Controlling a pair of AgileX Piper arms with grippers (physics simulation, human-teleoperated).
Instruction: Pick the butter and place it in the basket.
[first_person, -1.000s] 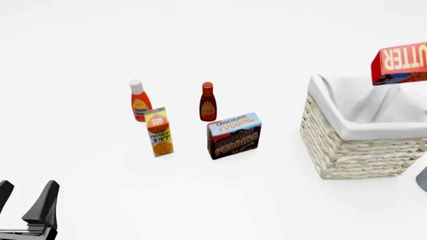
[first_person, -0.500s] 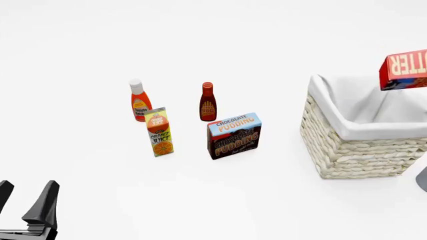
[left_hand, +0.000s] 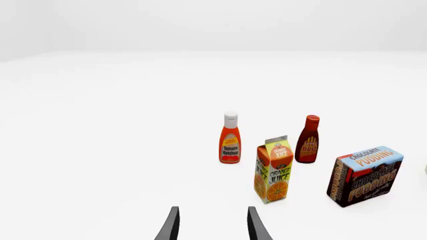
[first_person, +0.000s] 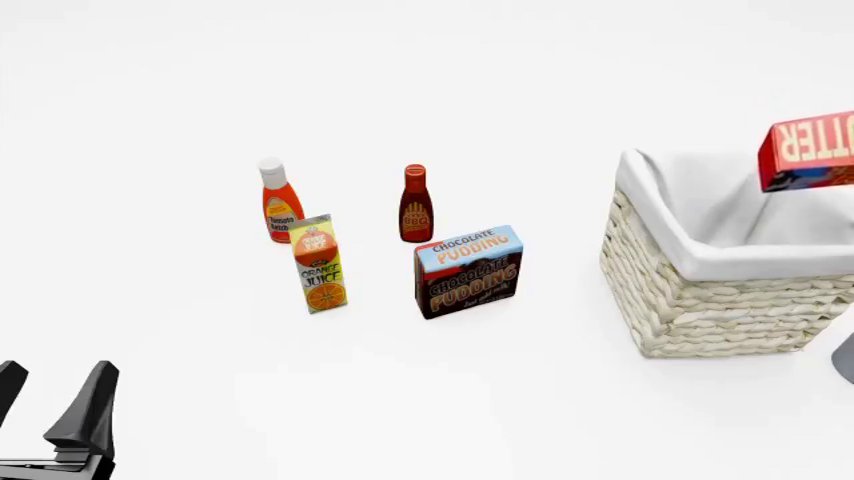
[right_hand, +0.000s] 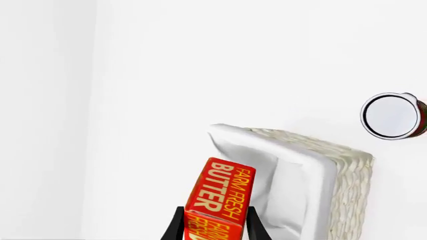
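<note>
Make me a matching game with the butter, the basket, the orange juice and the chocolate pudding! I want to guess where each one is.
Things:
1. butter
2. basket
3. orange juice
4. chocolate pudding

Places:
A. standing on the table in front of the ketchup bottle
B. held up in the air by the right end effector
C. between the juice and the basket
D. farthest right on the table

Pairs: 1-B, 2-D, 3-A, 4-C

- One butter (first_person: 809, 150) carton
- One basket (first_person: 707, 290)
- Two sauce bottles: ketchup (first_person: 279, 201), BBQ (first_person: 415, 204)
- One orange juice carton (first_person: 319, 264)
- One chocolate pudding box (first_person: 469, 271)
- One white-topped can (right_hand: 392, 115)
</note>
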